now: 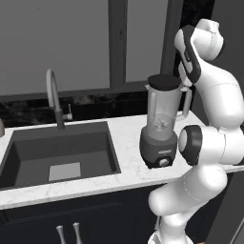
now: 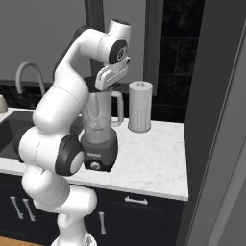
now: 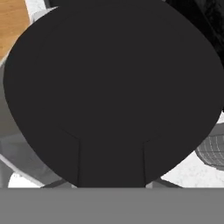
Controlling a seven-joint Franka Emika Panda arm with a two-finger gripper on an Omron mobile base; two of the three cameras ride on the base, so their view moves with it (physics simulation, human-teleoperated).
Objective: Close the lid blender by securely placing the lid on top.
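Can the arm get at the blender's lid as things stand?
Probably yes. The lid sits on top of the blender, and the gripper is right above it; in the hand view the black disc looms close with nothing between.

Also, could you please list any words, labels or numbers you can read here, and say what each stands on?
None can be read.
The blender has a small pale mark on its dark base, above the knob: too small and blurred to read.
The paper towel roll shows faint markings, no legible text.

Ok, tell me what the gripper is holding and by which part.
Cannot be told: the flat round black lid sits on the clear blender jar, hiding any grip.
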